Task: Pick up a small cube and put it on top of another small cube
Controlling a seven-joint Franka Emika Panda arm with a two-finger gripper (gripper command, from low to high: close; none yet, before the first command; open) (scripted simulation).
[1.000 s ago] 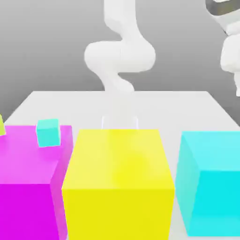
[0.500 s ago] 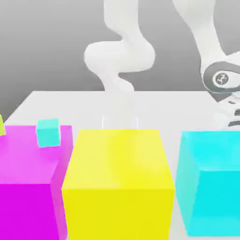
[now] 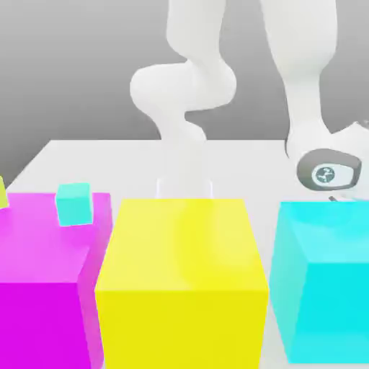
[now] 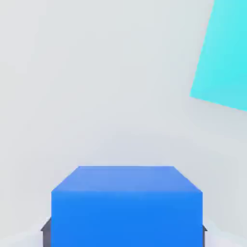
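Moved: white robot arm [image 3: 306,79] swung down behind large cyan block [image 3: 324,277], exterior view's right.
Pincer [image 4: 126,230]: clamped on small blue cube [image 4: 126,205].
Risk: shallow grip, cube slips on lift.

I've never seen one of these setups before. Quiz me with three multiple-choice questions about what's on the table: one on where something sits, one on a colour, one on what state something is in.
1. Where is the small teal cube?
A. on the magenta block
B. on the yellow block
C. on the bare table

2. What colour is the cube right at the end effector in the hand view?
A. red
B. blue
C. green

3. How is the end effector set?
A. wide open, away from any cube
B. closed on the blue cube
C. closed on the teal cube

Answers: 1 A, it rests on the magenta top face. 2 B, the hand view shows a blue cube. 3 B, dark fingers flank the blue cube's sides.
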